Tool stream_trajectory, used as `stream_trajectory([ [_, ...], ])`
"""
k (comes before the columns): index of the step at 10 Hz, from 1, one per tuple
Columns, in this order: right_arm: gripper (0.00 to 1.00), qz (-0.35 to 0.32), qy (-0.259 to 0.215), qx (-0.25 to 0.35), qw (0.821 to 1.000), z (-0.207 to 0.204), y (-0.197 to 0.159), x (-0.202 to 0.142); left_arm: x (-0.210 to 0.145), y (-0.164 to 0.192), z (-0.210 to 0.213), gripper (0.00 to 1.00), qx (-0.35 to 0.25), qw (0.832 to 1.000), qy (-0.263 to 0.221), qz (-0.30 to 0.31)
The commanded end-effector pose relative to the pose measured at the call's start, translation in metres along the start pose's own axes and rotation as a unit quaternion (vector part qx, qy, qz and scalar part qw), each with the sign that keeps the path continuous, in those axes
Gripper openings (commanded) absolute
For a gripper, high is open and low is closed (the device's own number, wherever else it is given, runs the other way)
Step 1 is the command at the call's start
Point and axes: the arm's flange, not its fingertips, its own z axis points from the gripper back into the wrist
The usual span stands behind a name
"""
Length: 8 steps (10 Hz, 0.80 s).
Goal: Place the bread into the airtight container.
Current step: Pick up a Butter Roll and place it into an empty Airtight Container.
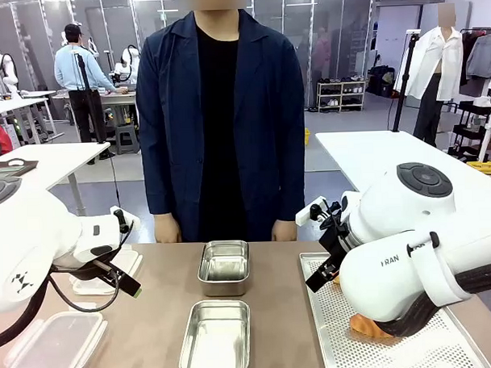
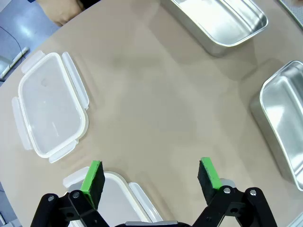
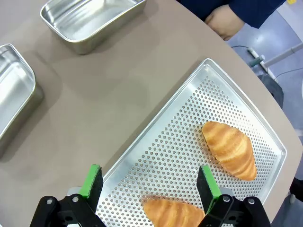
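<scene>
Two croissants lie on a perforated metal tray (image 3: 180, 137): one (image 3: 232, 149) near its far side, the other (image 3: 173, 213) close under my right gripper (image 3: 149, 182), which hangs open above the tray with nothing between its green pads. From the front, one croissant (image 1: 367, 325) peeks out beneath the right arm. A clear plastic airtight container piece with snap flaps (image 2: 49, 104) lies on the table, and a second one (image 2: 113, 198) sits directly below my left gripper (image 2: 150, 177), which is open and empty. I cannot tell which piece is box and which is lid.
Two empty steel pans stand mid-table, one far (image 1: 224, 265) and one near (image 1: 216, 338). The person stands at the far edge with both hands (image 1: 168, 229) hanging by the table rim. Bare tabletop (image 2: 156, 104) lies between the plastic pieces and the pans.
</scene>
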Motion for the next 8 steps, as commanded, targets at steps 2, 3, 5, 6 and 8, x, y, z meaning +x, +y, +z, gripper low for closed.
stream_trajectory([
  [2, 1.00, -0.002, 0.000, 0.000, 1.000, 0.000, 0.000, 0.000, 0.000, 0.000, 0.000, 1.00, 0.000, 1.000, 0.000, 0.000],
  [3, 1.00, -0.002, 0.000, 0.000, 1.000, 0.000, 0.000, 0.000, 0.000, 0.000, 0.000, 1.00, 0.000, 1.000, 0.000, 0.000],
  [5, 1.00, 0.000, 0.000, 0.000, 1.000, 0.000, 0.000, 0.000, 0.000, 0.000, 0.000, 1.00, 0.000, 1.000, 0.000, 0.000],
  [6, 1.00, -0.008, 0.026, -0.002, 1.000, 0.030, -0.016, 0.018, 0.021, 0.008, 0.029, 1.00, -0.006, 1.000, -0.007, 0.004],
  [8, 1.00, -0.028, 0.005, 0.041, 0.999, 0.116, -0.053, 0.058, 0.062, 0.036, 0.110, 1.00, -0.036, 0.999, -0.016, 0.011],
])
